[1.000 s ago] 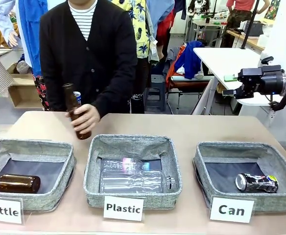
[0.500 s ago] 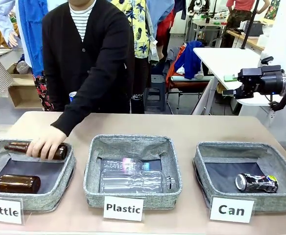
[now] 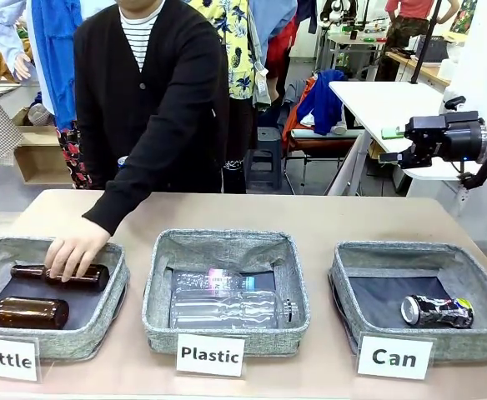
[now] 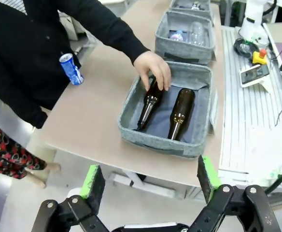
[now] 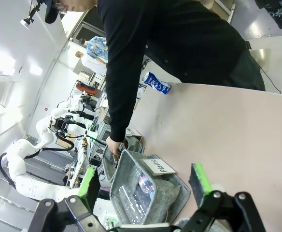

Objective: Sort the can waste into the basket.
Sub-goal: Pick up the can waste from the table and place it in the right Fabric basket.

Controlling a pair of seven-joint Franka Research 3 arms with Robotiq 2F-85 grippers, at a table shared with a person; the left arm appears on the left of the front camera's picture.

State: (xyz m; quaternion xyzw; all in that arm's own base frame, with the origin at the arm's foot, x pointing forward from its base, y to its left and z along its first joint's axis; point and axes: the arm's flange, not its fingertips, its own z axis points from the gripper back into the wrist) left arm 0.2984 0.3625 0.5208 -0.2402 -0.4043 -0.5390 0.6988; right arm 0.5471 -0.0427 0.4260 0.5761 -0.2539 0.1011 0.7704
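Hand (image 3: 75,252) on brown bottle (image 3: 28,272), dented can (image 3: 437,311) in basket (image 3: 419,247); left end effector (image 4: 149,176) apart, right end effector (image 5: 145,182) apart

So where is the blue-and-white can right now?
In the left wrist view the blue-and-white can stands upright on the table's far edge, against the person's black cardigan, beyond the Bottle basket, on the robot's left.

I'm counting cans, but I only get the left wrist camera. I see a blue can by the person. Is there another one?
Observer: Yes, a dented black can lies on its side in the basket on the robot's right.
Operator: How do you know it's the can basket?
Observer: The white card in front of it reads "Can".
Operator: Is the right tool holding something?
Observer: No, it is open, with nothing between its fingers.
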